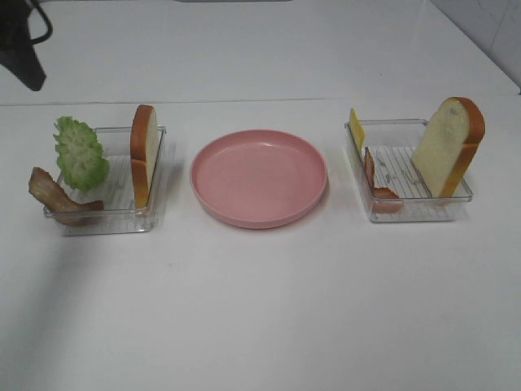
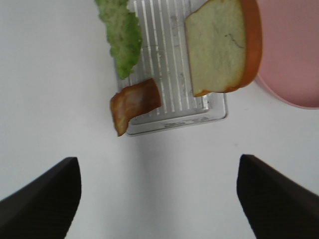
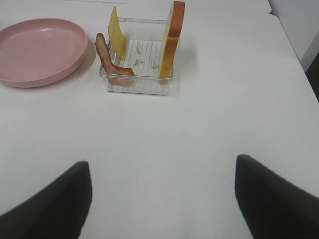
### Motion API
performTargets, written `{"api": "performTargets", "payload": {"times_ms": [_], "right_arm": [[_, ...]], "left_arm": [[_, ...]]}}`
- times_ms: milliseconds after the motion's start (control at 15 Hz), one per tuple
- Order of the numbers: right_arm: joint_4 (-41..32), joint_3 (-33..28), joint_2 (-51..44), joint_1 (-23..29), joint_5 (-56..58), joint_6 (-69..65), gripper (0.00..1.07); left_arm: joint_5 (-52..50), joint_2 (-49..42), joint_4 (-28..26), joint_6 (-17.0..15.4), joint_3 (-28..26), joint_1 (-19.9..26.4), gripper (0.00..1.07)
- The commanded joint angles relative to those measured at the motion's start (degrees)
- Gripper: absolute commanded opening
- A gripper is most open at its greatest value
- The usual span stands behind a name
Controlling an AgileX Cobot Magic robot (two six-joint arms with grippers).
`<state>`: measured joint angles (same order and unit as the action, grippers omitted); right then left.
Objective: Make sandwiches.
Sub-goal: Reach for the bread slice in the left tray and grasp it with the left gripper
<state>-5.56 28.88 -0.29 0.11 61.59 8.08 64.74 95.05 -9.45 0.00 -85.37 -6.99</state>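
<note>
In the exterior high view, the left clear tray (image 1: 106,221) holds ruffled green lettuce (image 1: 80,153), a brown bacon strip (image 1: 53,194) hanging over its front left corner, and a bread slice (image 1: 144,155) standing on edge. The right clear tray (image 1: 415,210) holds yellow cheese (image 1: 356,129), a bacon strip (image 1: 376,183) and a leaning bread slice (image 1: 448,147). My left gripper (image 2: 159,199) is open and empty, short of the left tray, with its lettuce (image 2: 122,40), bacon (image 2: 133,102) and bread (image 2: 222,47) ahead. My right gripper (image 3: 162,199) is open and empty, well short of the right tray's cheese (image 3: 117,34), bacon (image 3: 110,64) and bread (image 3: 171,42).
A round pink plate (image 1: 259,177) lies empty between the two trays on the white table. A dark object (image 1: 20,45) shows at the top left corner of the exterior high view. Neither gripper shows in that view.
</note>
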Motion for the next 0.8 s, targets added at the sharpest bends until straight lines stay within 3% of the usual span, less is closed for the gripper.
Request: {"api": "performTargets", "payload": {"times_ms": [67, 200, 267, 600, 800], "right_arm": [[0.2, 0.1, -1.0, -0.5, -0.6, 0.7, 0.76], [0.2, 0.1, -1.0, -0.5, -0.6, 0.7, 0.76], [0.2, 0.1, -1.0, -0.5, -0.6, 0.7, 0.76], [0.2, 0.1, -1.0, -0.5, -0.6, 0.7, 0.76], [0.2, 0.1, -1.0, -0.5, -0.6, 0.7, 0.76]], "left_arm": [[1.1, 3.3, 1.5, -3.0, -3.3, -3.7, 0.80], [3.4, 9.6, 5.9, -10.5, -8.9, -9.7, 0.80], [4.1, 10.7, 6.4, -10.9, -9.9, -10.7, 0.80], [8.5, 19.8, 12.8, -18.8, -18.6, -16.4, 0.80], [8.2, 24.8, 12.9, -20.1, -22.4, -16.8, 0.80]]}}
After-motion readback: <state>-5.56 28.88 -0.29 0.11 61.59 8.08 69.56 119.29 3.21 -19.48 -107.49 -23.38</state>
